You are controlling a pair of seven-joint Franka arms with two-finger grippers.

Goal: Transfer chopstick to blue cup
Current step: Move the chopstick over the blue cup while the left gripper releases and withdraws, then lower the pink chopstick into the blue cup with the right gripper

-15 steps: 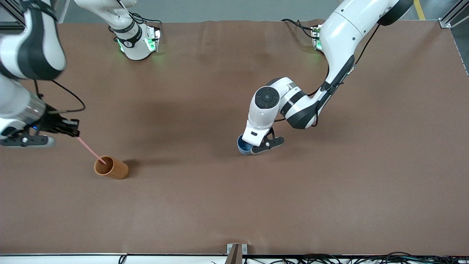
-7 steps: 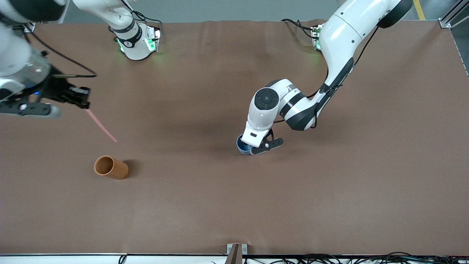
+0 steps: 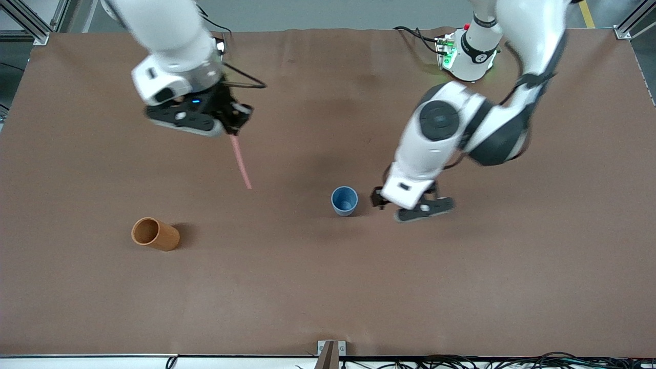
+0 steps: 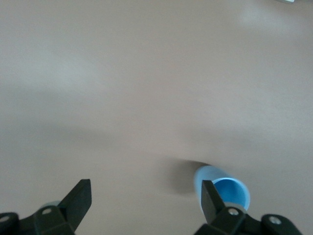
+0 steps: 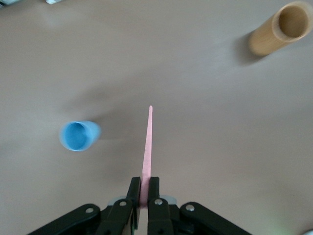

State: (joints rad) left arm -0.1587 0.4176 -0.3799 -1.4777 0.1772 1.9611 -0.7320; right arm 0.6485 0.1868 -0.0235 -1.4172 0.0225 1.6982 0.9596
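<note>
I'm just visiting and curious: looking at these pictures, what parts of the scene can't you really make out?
- Top end of the chopstick: pinched inside the shut right gripper in the right wrist view, under the wrist in the front view.
- Blue cup: cut off by a finger of the open left gripper in the left wrist view.
- Orange-brown cup: its bottom inside is too dark to see, front view.
- Both arms: upper parts cut off by the front view's top edge.

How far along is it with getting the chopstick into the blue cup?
Done: the chopstick is out of the orange-brown cup. In hand: the right gripper holds it in the air. The left gripper is open beside the blue cup. Left: lowering it in.
</note>
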